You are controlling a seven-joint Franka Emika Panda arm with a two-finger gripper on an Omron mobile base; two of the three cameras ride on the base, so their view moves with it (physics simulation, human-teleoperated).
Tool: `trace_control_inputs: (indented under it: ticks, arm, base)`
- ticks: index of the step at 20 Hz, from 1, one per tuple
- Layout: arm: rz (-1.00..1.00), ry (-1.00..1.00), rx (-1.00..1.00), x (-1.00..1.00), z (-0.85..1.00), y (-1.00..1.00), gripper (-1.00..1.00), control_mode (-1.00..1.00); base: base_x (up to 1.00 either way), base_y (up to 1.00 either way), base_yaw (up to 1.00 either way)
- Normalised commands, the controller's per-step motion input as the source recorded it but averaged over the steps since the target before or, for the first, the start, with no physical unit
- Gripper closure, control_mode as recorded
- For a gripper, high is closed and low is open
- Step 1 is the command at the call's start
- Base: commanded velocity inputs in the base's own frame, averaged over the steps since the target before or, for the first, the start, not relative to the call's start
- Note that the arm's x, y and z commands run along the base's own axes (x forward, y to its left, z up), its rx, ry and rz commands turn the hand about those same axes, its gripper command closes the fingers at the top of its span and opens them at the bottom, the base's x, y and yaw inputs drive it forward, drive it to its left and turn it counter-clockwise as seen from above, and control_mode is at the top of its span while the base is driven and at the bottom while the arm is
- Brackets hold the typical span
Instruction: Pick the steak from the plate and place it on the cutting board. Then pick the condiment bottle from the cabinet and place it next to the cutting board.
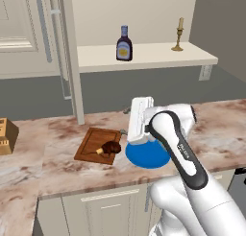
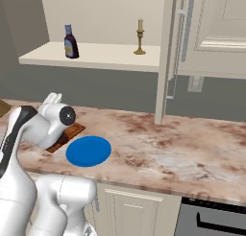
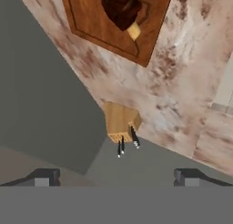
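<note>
Already on the cutting board point(image 1: 96, 145), the steak point(image 1: 110, 147) lies beside the bare blue plate point(image 1: 146, 156); gripper point(image 3: 117, 176) spread wide, holding nothing, above the marbled surface point(image 1: 211, 134).

No text can be read anywhere. The bottle point(image 1: 124, 43) on the shelf, in the upper middle of the left base view, carries a yellow-white label, but its print is too small to make out. A small grey mark on the arm's dark link point(image 1: 185, 151) is also illegible.
</note>
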Motion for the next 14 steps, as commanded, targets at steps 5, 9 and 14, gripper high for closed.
trace_control_inputs:
  ticks: [5, 9, 14]
  arm:
    - [-0.02, 0.12, 0.21, 0.00, 0.46, 0.00, -1.00, -1.00]
    - [-0.03, 0.11, 0.20, 0.00, 0.47, -0.02, -1.00, -1.00]
    - [-0.03, 0.10, 0.18, 0.00, 0.48, -0.02, -1.00, -1.00]
  base:
    - [0.00, 0.00, 0.00]
    - [0.00, 0.00, 0.00]
    - [0.00, 0.00, 0.00]
